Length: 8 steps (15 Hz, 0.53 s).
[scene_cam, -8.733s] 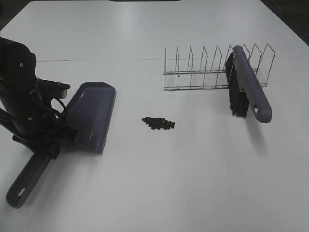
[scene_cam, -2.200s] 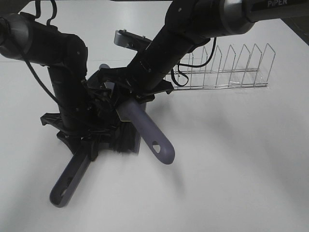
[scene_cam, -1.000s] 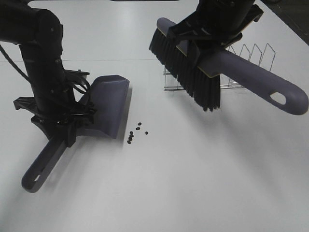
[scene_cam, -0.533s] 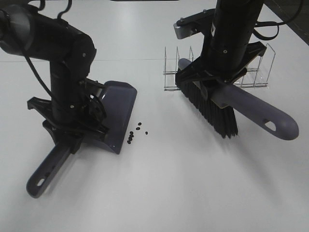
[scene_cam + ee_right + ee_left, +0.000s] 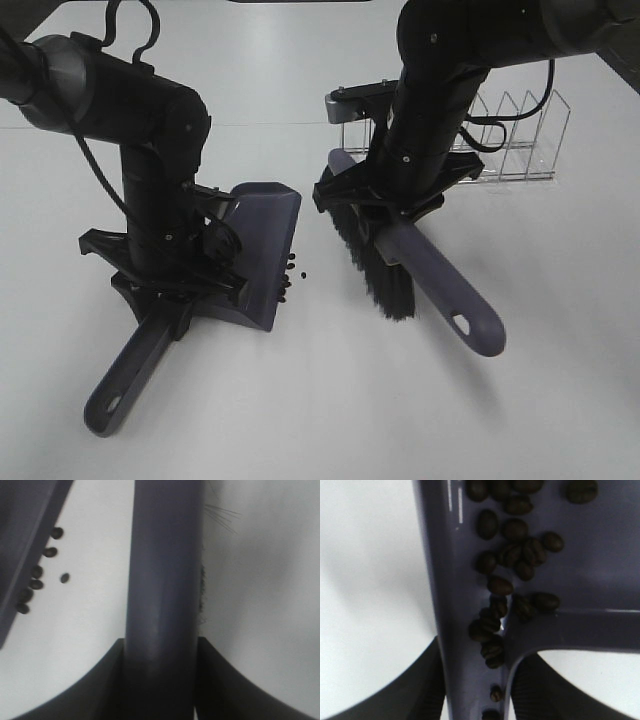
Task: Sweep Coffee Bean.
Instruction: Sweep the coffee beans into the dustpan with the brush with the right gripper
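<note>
The left tool (image 5: 481, 652) is clamped on the handle of a purple-grey dustpan (image 5: 258, 232). The dustpan sits on the white worktop (image 5: 380, 425) with its front lip down and its handle running back toward the near left. In the left wrist view the tool's two dark fingers (image 5: 420, 692) press against either side of the handle, with no gap showing.

Most of the coffee beans (image 5: 517, 555) lie inside the pan, bunched against the rear wall where it meets the handle. A few sit in the handle's channel between the fingers. A small number lie outside on the worktop. About five of them sit in a row touching or just beside the front lip, and one lies a little apart from them, toward the brush (image 5: 440, 295).

The right tool (image 5: 160, 647) is closed round the brush handle, its fingers flush against both sides. The brush lies slantwise just beside the dustpan with its black bristles facing the lip, and the loose beans lie between bristles and lip. The bristle tips seem to touch the worktop, though the high view does not settle it. The handle's end, with its hanging hole, points to the near right. Behind the right arm a wire rack (image 5: 520, 140) stands on the worktop, well apart from the beans.
</note>
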Each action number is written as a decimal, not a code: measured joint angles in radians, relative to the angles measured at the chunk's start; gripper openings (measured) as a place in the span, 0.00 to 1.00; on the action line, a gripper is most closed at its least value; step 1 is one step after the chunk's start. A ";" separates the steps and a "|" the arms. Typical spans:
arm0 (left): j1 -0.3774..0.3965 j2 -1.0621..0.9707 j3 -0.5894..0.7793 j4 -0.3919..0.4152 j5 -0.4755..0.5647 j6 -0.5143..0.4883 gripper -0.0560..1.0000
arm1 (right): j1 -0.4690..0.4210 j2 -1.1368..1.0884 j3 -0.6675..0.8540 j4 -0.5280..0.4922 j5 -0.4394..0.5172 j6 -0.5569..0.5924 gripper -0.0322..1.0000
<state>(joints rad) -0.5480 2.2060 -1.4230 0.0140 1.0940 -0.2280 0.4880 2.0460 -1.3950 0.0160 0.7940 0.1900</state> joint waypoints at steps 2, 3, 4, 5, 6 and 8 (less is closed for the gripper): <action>0.000 0.000 0.000 -0.004 0.001 0.000 0.38 | 0.000 0.025 -0.005 0.152 -0.051 -0.061 0.34; 0.000 0.000 0.000 -0.005 0.002 0.000 0.38 | 0.000 0.031 -0.005 0.185 -0.060 -0.082 0.34; 0.000 0.000 0.000 -0.006 0.003 0.000 0.38 | 0.000 0.046 -0.005 0.271 -0.081 -0.125 0.34; 0.000 0.001 0.000 -0.014 0.004 0.000 0.38 | 0.000 0.058 -0.005 0.350 -0.094 -0.164 0.34; 0.000 0.001 0.000 -0.014 0.006 0.000 0.38 | 0.000 0.069 -0.005 0.432 -0.109 -0.210 0.34; 0.000 0.002 0.000 -0.025 0.007 0.000 0.38 | 0.000 0.087 -0.009 0.601 -0.135 -0.339 0.34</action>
<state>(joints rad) -0.5480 2.2080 -1.4230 -0.0110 1.1010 -0.2280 0.4880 2.1330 -1.4040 0.6170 0.6590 -0.1490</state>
